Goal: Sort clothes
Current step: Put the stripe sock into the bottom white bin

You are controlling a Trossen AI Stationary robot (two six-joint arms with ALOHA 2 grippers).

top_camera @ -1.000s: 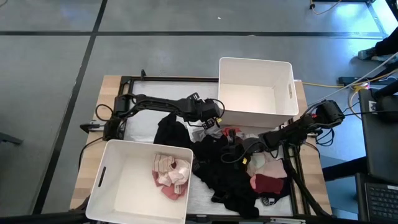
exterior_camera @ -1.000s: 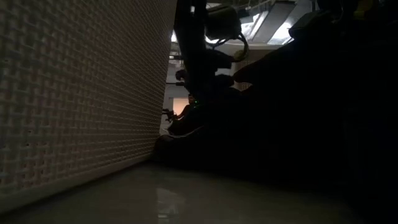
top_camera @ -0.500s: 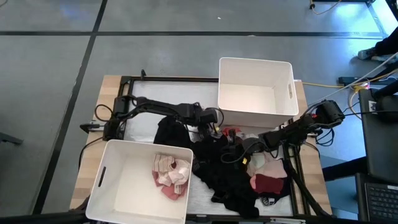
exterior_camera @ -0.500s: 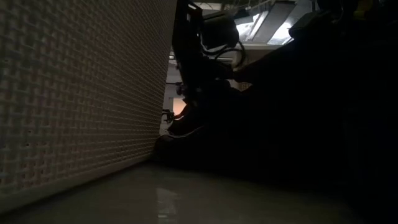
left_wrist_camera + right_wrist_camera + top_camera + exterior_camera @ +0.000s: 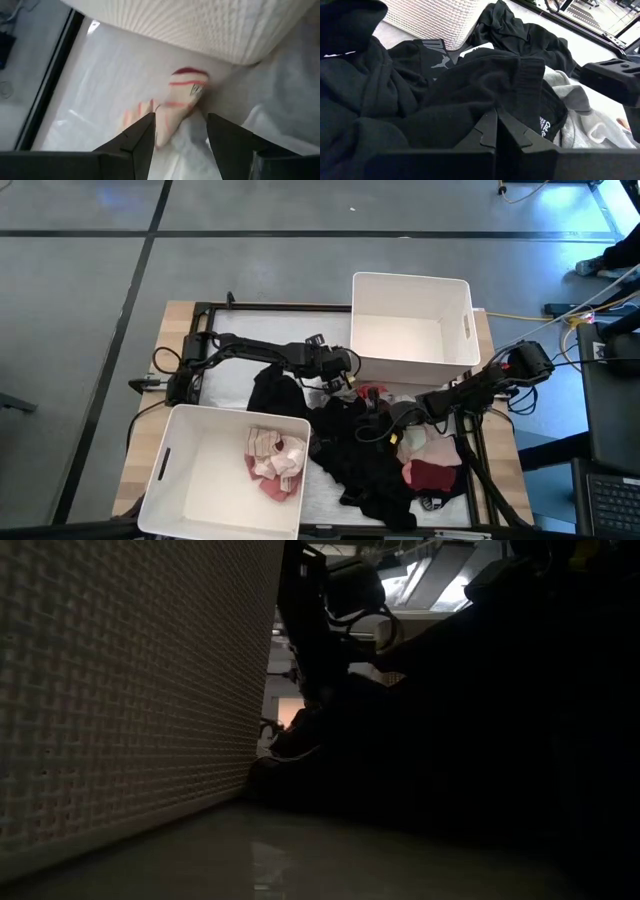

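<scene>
Left claw stands open just above a small white sock with red stripes, which lies on the bench's white sheet close under the wall of the far white bin. In the high view this claw sits at the edge of the clothes pile, beside black and grey garments. The risk is a poor pick: the sock lies flat, so the fingers may close on the sheet beneath it or pinch only an edge that slips out on the lift. The grey fabric alongside could also be caught up with it. The bin wall is near enough to foul the wrist. Right claw rests closed on the black clothes, holding nothing that I can make out. A few pale and pink pieces lie in the near bin.
</scene>
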